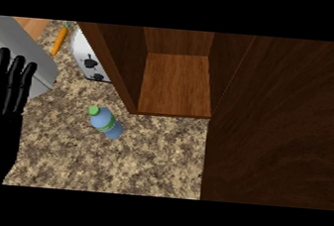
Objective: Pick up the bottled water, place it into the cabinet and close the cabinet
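The bottled water (pixel 104 122), pale blue with a green cap and green label band, stands on the speckled counter (pixel 122 161), just left of the cabinet's front corner. The wooden cabinet (pixel 176 83) is open, its inner shelf bare. Its dark door (pixel 283 124) swings out to the right and fills that side of the view. My left hand (pixel 2 102) rests open at the left edge, fingers up, well left of the bottle. My right hand does not show.
A white toaster (pixel 89 59) stands behind the bottle against the cabinet's left wall. An orange carrot (pixel 60 39) lies at the back left. A grey steel surface (pixel 21 49) occupies the far left corner.
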